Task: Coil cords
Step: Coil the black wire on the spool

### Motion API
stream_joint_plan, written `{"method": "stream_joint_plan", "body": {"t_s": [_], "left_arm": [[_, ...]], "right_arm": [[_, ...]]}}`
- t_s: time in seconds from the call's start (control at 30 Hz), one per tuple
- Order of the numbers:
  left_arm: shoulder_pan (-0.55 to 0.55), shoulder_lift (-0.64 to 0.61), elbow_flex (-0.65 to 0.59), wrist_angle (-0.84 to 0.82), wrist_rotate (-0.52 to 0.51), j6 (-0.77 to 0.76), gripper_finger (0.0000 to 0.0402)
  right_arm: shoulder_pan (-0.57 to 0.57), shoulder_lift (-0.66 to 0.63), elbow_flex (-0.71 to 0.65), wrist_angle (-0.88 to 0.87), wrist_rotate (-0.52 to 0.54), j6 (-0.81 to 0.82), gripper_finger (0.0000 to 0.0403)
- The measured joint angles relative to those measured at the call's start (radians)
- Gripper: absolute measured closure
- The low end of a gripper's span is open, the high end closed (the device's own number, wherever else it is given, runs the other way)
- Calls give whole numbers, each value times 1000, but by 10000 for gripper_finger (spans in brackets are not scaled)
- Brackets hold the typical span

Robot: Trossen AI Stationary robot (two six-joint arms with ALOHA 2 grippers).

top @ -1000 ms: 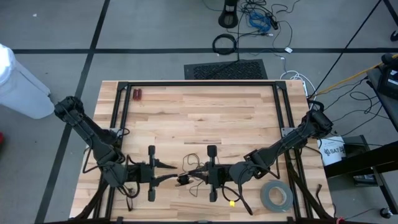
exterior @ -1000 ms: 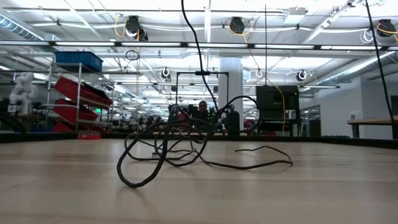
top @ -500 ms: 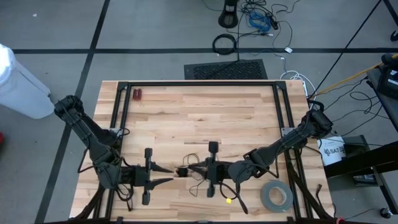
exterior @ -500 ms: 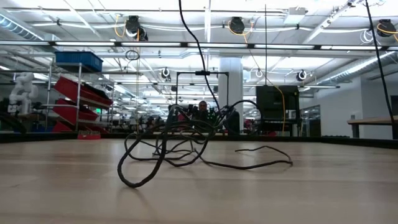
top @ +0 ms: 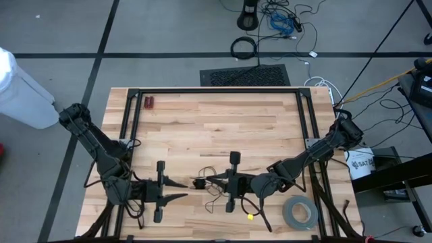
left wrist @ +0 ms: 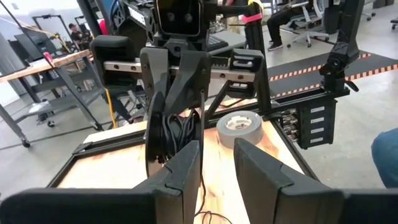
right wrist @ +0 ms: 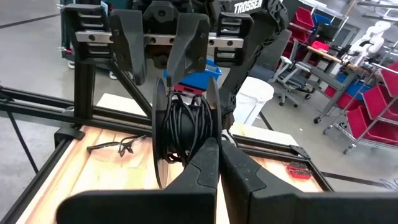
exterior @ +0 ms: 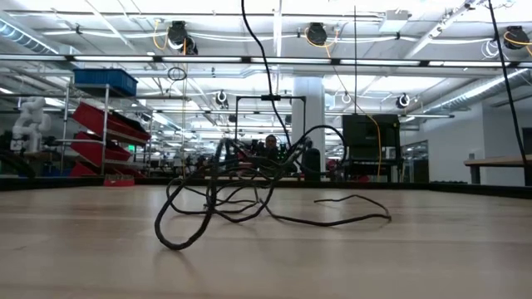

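The two arms meet well above the near part of the bench [top: 216, 128], tips facing each other; the right pincer holds a small round bundle of the thin black cord [top: 199, 182] between its two fingers, clamped on it, the left pincer's fingers partly apart, short of the coil; in the right wrist view the bundle [right wrist: 185, 127] sits right in front of the right pincer's tips; the right pincer [top: 210, 181] has its fingers pressed together on the bundle's edge; loose strands of the same cord [exterior: 249, 195] trail on the bench under and beside the right pincer, some lifted in loops; the grey tape roll [top: 300, 212] lies well off behind the right pincer, out of the way.

The step in hand looks like winding: some cord is wound, some is still loose; next, the left pincer likely needs to move in and take hold of the bundle that the right pincer holds, keeping it snug so loops do not slip off.

Since a second ago the left pincer has pulled back a little; the right pincer has moved slightly away from the near edge; the bundle has shifted with them; the raised loops have changed shape a bit.
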Motion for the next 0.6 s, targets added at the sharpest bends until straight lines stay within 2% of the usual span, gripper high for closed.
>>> {"method": "stream_joint_plan", "body": {"t_s": [0.2, 0.47, 0.6], "left_arm": [[19, 12, 0, 22, -4, 11, 294], [27, 84, -1, 114, -45, 184, 294], [33, 86, -1, 134, -53, 188, 294]], "right_arm": [[0, 0, 0, 1, 0, 0, 403], [0, 0, 0, 0, 0, 0, 403], [0, 0, 0, -1, 1, -2, 403]]}}
